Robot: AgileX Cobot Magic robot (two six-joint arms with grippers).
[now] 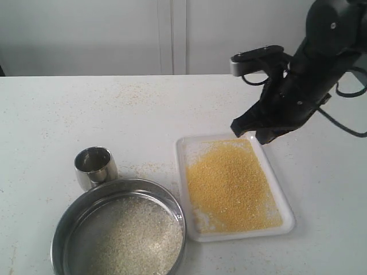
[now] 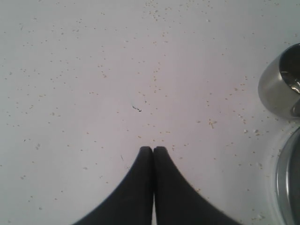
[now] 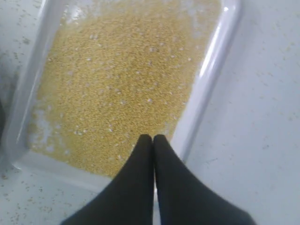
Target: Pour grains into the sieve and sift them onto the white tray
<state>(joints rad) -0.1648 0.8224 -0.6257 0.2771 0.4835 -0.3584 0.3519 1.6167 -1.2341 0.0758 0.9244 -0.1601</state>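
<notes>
The left gripper (image 2: 153,149) hangs over bare table (image 2: 93,93), on the side of the sieve (image 1: 80,215) where the cup (image 1: 96,166) stands. Its jaws are pressed together with nothing between them and touch nothing. In its wrist view the cup and a slice of the sieve's rim sit at the edge, so I judge this the arm nearer the sieve, though the exterior view does not show it. The cup stands upright just beside the sieve's far rim and looks empty. Inside the sieve, which rests on the table, lie the pale grains (image 1: 135,235), spread over the mesh. Just beside the sieve, to its right, is the tray (image 1: 243,234), its long axis running away from the camera and its floor covered with yellow meal (image 1: 232,186). The right gripper (image 1: 250,133) hovers over the tray's end farthest from the sieve, clenched on nothing. Its closed tips are above the rim (image 3: 206,84) and seem clear of it. With the fine meal on the tray and the coarse grains in the sieve, the sifting looks finished. Any further shake would call for reaching back and leftward to the sieve.
</notes>
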